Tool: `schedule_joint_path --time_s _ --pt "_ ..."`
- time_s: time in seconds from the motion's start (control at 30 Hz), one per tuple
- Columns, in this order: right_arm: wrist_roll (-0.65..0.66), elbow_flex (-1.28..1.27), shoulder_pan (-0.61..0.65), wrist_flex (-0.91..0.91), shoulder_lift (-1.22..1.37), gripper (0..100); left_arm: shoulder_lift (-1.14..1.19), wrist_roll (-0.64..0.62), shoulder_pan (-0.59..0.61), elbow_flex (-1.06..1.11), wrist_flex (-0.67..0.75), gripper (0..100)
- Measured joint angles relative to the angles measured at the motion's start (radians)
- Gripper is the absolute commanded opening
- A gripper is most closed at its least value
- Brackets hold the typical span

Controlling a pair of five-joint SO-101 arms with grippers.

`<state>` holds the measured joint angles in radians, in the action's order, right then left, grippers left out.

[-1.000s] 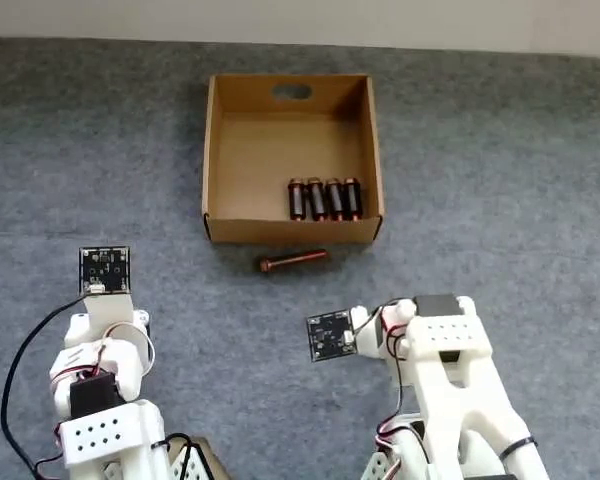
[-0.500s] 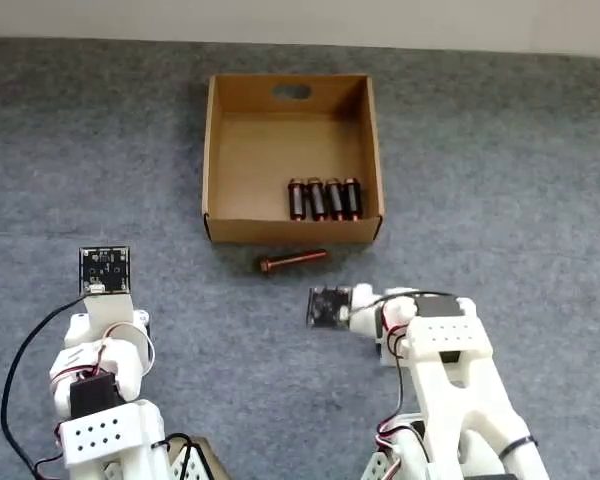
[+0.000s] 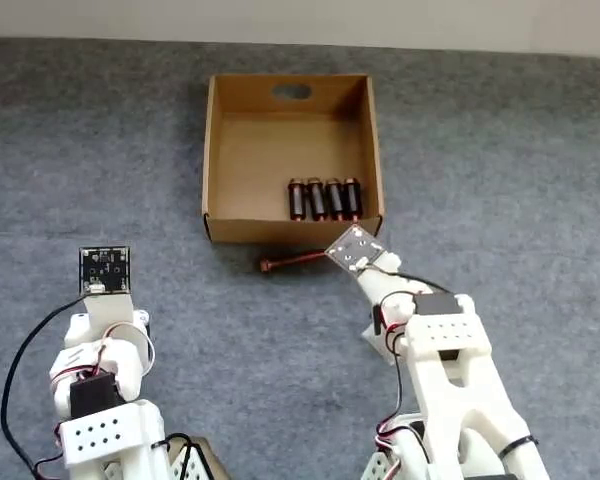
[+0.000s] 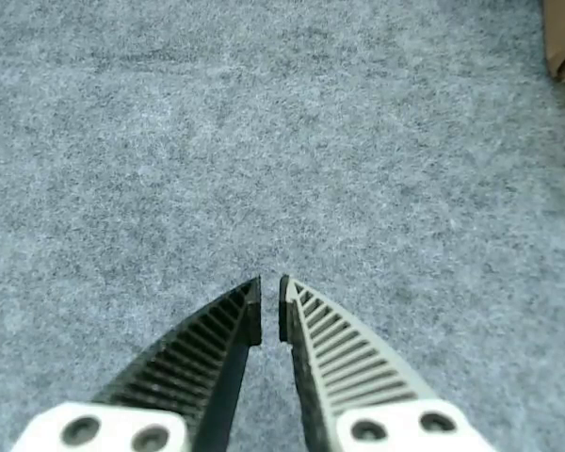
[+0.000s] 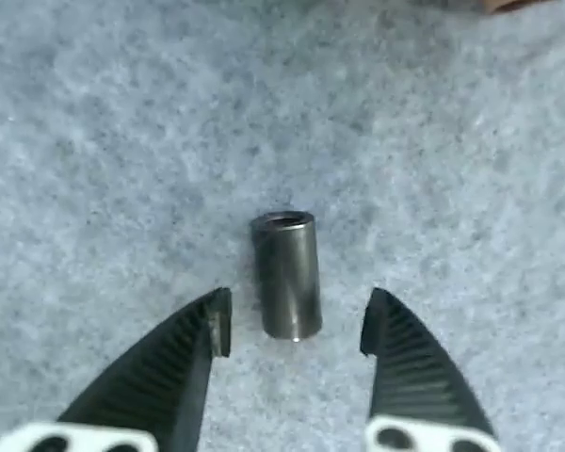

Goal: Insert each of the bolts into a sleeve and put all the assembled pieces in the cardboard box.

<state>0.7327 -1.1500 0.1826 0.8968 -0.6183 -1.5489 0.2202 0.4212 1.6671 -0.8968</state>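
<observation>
Your box stands open on the carpet, with wide carpet on every side of it; its near wall is the edge to mind. Inside, four assembled pieces lie side by side against that near wall, toward the box's right corner, and box floor shows from them back to the far wall with its handle slot. Just outside the near wall the bolt lies along it, apart from the cardboard; its right end is covered by your right arm's camera board, so you cannot see how far it runs. Your right gripper is spread wide, low over the carpet in front of the box, with the sleeve lying on its side between the fingers, touching neither. A brown sliver at that view's edge is cut off; bolt or box, you cannot tell. Your left gripper is well away from the box, off its near left corner, drawn in to a thin slit on nothing; a corner of the box is clipped at its view's edge
</observation>
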Motion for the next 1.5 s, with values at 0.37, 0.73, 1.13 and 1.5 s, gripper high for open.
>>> schedule_joint_path --time_s 0.37,0.73,1.13,1.5 --pt "0.0 -0.003 0.0 -0.08 -0.002 17.0 0.0 0.0 0.0 0.0 0.0 6" --pt "0.0 0.124 0.017 -0.104 0.361 16.3 0.0 0.0 0.0 0.0 0.0 6" --pt "-0.003 0.21 0.02 0.018 0.292 0.5 0.0 0.0 0.0 0.0 0.0 6" --pt "-0.311 0.075 0.02 -0.002 -0.206 0.5 0.0 0.0 0.0 0.0 0.0 6"
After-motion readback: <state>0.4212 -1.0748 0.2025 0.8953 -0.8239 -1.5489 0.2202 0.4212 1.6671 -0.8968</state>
